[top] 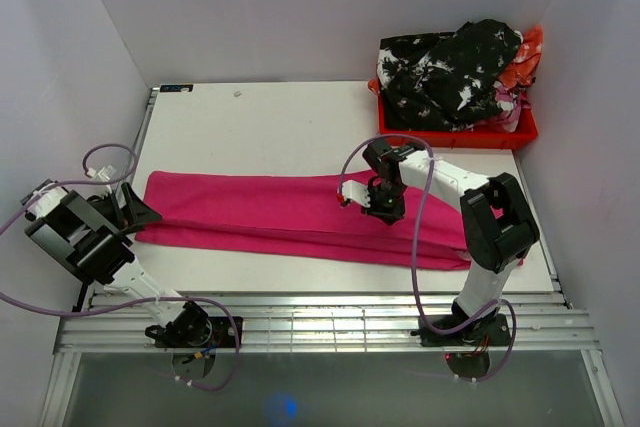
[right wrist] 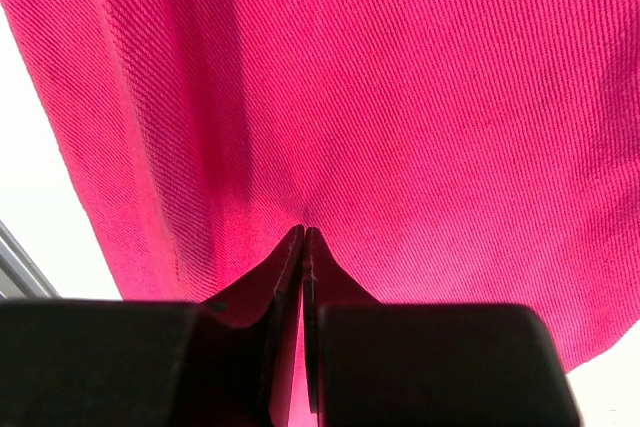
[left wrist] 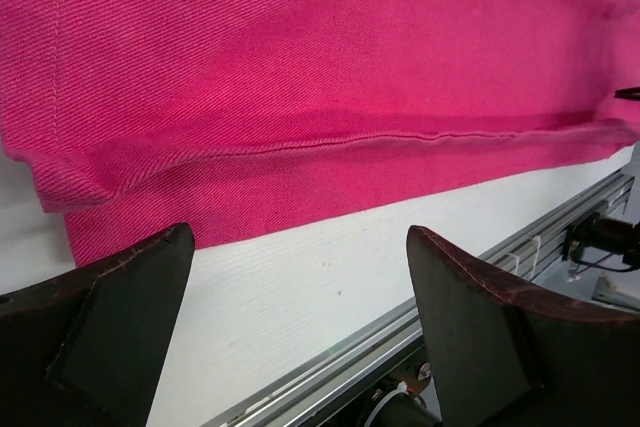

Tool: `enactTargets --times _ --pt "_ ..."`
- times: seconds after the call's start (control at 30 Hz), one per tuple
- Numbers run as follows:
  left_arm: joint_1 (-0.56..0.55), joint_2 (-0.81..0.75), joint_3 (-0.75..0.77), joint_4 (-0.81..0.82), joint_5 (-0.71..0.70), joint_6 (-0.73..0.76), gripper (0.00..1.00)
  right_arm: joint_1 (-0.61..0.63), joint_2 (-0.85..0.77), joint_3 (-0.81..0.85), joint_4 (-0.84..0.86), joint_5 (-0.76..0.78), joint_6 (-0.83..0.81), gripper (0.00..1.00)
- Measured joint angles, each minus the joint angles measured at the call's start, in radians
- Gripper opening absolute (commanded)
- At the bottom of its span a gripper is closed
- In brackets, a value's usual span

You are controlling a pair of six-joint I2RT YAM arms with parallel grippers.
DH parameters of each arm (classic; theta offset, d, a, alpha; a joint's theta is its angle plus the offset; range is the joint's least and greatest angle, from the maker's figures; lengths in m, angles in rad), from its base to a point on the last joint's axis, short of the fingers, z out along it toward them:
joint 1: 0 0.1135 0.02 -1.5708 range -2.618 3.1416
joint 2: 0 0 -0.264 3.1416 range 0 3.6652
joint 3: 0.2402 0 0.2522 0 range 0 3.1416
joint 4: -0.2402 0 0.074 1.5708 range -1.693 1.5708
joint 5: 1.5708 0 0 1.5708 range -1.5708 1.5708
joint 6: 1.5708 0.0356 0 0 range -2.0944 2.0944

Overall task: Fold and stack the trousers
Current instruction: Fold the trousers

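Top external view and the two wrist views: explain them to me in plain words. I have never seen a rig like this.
Two robot arms are bolted at the near edge of a white table. The top external view looks down from above and behind them. Each wrist view comes from a camera on one arm, looking along that arm's own two fingers. On the table lie bright magenta-pink cloth trousers, flat and stretched out from left to right. At the far right corner stands a red plastic crate heaped with dark patterned clothes. The left end effector is open at the trousers' left end and holds nothing. The right end effector is shut, and its wrist view suggests it is empty, just over the cloth near the middle.
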Motion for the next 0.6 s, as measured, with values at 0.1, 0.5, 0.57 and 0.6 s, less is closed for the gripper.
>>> enactTargets --times 0.1,0.5,0.57,0.6 --pt "0.0 0.0 -0.029 0.053 0.003 -0.07 0.98 0.004 0.0 0.0 0.0 0.011 0.001 0.08" --pt "0.0 0.0 -0.115 0.222 -0.074 -0.234 0.98 0.044 0.0 0.0 0.0 0.017 0.049 0.53" --pt "0.0 0.0 -0.116 0.248 -0.095 -0.265 0.98 0.048 0.0 0.0 0.0 0.017 0.051 0.53" --pt "0.0 0.0 -0.116 0.262 -0.104 -0.284 0.98 0.052 0.0 0.0 0.001 0.018 0.053 0.53"
